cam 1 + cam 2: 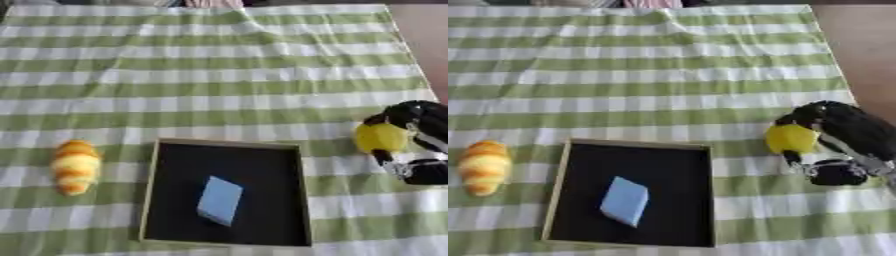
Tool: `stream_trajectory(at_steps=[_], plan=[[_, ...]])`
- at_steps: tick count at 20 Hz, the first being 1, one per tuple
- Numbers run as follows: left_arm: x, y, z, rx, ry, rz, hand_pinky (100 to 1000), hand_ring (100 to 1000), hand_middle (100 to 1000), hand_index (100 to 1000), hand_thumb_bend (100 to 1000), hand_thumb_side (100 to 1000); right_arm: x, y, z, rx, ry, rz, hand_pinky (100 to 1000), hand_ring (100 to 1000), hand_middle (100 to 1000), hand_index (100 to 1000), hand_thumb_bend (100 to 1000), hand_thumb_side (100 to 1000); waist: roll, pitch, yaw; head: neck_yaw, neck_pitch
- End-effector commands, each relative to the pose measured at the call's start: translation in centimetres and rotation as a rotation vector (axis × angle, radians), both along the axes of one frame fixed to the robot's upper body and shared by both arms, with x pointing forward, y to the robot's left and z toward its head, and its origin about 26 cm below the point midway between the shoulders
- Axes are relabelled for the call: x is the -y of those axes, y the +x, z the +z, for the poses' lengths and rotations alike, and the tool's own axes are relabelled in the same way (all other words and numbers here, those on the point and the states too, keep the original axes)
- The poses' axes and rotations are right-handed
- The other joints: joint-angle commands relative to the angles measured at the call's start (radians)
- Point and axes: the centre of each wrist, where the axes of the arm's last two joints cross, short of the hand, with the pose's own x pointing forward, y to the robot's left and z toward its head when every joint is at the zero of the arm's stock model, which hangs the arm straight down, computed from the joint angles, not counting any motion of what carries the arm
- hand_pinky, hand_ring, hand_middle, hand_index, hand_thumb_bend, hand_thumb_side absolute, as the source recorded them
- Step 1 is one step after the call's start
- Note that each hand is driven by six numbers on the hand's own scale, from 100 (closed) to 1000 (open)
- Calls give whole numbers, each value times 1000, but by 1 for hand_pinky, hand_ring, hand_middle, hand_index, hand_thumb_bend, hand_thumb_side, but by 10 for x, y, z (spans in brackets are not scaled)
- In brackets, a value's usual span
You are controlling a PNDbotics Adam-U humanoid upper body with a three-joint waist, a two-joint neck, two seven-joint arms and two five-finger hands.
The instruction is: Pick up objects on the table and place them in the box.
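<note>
A shallow box (154, 190) with a black inside and a pale rim lies near the front of the table. A light blue block (219, 200) lies tilted inside it. Left of the box a yellow-orange croissant-shaped toy (75, 166) rests on the cloth. At the right, my right hand (837, 132) has its fingers and thumb curled round a round yellow object (790, 138), to the right of the box and near its far right corner. My left hand shows in neither view.
A green-and-white striped cloth (219, 75) covers the table. The cloth's right edge (833, 45) runs down beside a brown surface. Some fabric shows at the far edge.
</note>
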Motion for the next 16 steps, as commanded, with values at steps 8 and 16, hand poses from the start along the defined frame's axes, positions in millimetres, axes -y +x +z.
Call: stream_trajectory(at_steps=[8,16], plan=[[-1,-2,11,12,24,-7,806,654,591,808,100,568,-3,2,11,152,101,173,752,618,444,556,100,197,-2,-35,1,3,3],[2,-1,19,27,28,-11,805,660,594,808,100,567,-14,13,26,184,102,465,760,624,463,580,100,164,-7,-67,8,-7,32]])
